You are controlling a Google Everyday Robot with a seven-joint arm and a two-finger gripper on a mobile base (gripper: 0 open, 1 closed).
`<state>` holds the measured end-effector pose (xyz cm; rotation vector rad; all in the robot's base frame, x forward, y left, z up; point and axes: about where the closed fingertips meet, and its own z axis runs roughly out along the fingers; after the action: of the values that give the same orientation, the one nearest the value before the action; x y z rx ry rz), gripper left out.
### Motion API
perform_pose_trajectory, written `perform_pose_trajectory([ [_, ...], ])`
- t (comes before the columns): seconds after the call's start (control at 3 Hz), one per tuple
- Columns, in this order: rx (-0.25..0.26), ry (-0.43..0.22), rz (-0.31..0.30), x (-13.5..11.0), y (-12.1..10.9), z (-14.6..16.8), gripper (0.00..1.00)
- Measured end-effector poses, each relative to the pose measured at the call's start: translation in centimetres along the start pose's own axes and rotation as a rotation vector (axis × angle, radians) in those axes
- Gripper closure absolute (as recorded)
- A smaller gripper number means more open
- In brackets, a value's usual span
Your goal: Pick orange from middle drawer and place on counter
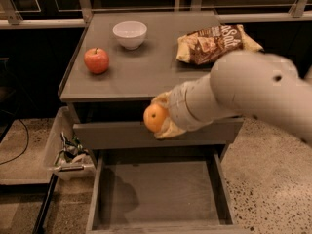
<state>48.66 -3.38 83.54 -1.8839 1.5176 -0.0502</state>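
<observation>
My gripper (159,117) is shut on the orange (155,117), a small round smooth fruit, and holds it in the air in front of the cabinet, at about the height of the front edge of the counter (141,74). The arm reaches in from the right. The middle drawer (158,189) is pulled open below the orange and shows a bare grey floor. The orange is well above the drawer floor and about level with the counter top.
On the counter stand a red apple (96,60) at the left, a white bowl (129,34) at the back and a brown chip bag (214,44) at the right. A clear bin (68,147) with items stands on the floor at the left of the cabinet.
</observation>
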Motion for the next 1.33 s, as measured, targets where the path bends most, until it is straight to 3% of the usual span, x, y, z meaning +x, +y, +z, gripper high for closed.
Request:
perform_pose_trajectory([
  [0.33, 0.059, -0.030, 0.011, 0.6, -5.5, -3.4, 1.00],
  [0.67, 0.120, -0.098, 0.077, 2.6, -9.6, -5.2, 1.00],
  [1.0, 0.120, -0.098, 0.077, 2.6, -9.6, -5.2, 1.00],
  [1.33, 0.118, -0.110, 0.069, 2.6, -11.7, -4.4, 1.00],
])
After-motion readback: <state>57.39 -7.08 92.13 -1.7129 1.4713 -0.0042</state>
